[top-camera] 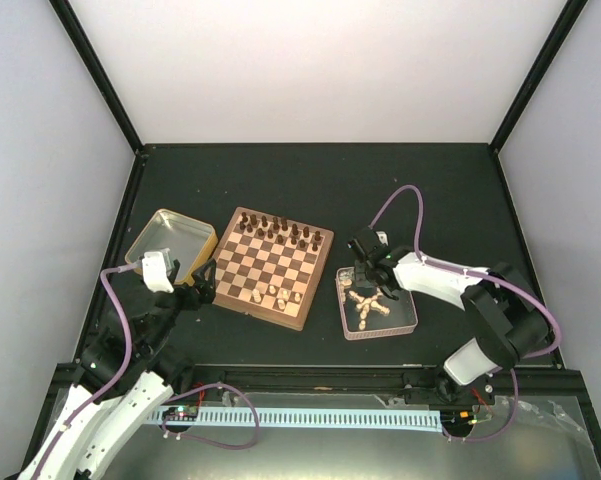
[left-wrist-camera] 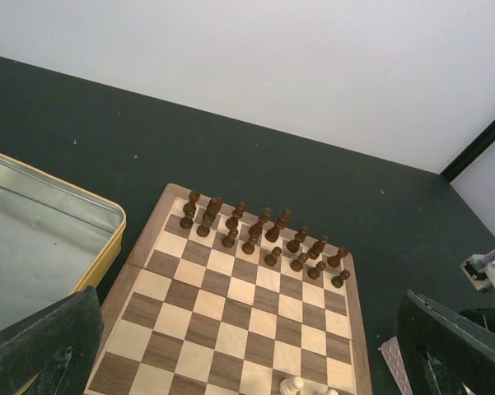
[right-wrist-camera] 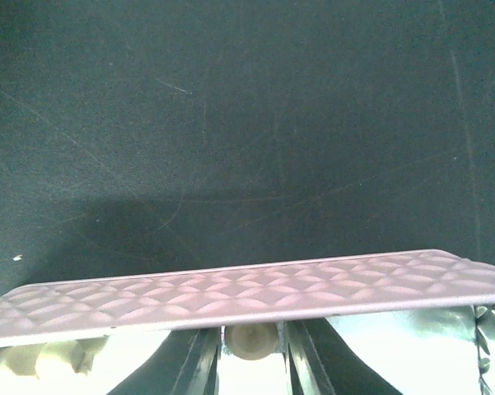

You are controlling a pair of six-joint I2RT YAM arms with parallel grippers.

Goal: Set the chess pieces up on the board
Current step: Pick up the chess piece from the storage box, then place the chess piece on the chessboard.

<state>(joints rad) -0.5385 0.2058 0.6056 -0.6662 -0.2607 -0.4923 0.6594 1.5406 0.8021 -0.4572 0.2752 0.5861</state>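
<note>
We count sixteen dark men of turned wood at the checkered board's twelve o'clock, and about four pale pieces at six. The left gripper gapes wide; the right gripper pinches one pale piece.

A yellow-rimmed metal tin is set left on the dark counter, a pink tray right; dark brown chessmen are ranged in two rows between.

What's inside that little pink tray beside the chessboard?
The tray holds a loose heap of pale chessmen. The right gripper reaches in, with one chessman seemingly pinched between its fingers. Anything beneath the gripper is hidden.
</note>
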